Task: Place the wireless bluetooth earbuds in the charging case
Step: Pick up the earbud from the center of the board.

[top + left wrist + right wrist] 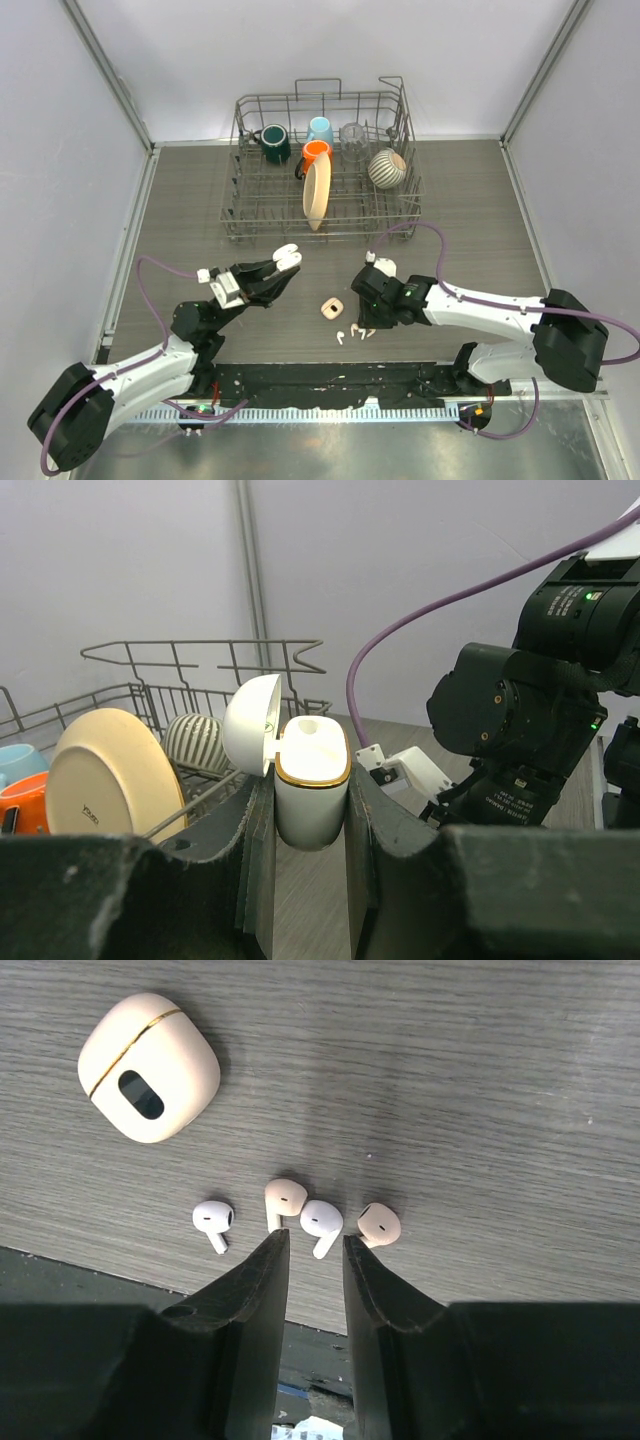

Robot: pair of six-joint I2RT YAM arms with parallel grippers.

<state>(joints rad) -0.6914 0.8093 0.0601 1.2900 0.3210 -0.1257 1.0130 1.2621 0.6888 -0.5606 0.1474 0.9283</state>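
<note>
My left gripper (283, 264) is shut on a white charging case (312, 780) with a gold rim. It holds the case above the table with the lid (250, 725) swung open to the left. Several earbuds lie in a row near the table's front edge: a white one (212, 1220), a beige one (284, 1200), another white one (322, 1220) and a beige one (380, 1223). My right gripper (314, 1242) hovers just over them, its jaws a narrow gap apart. The middle white bud's stem points into that gap, and nothing is pinched. In the top view the buds (355, 332) lie under the right gripper (363, 320).
A closed beige case (148, 1067) (331, 308) lies on the table left of the buds. A wire dish rack (240, 190) stands at the back with mugs, a cream plate (105, 780) and a striped bowl (387, 168). The black front strip (330, 380) runs just below the buds.
</note>
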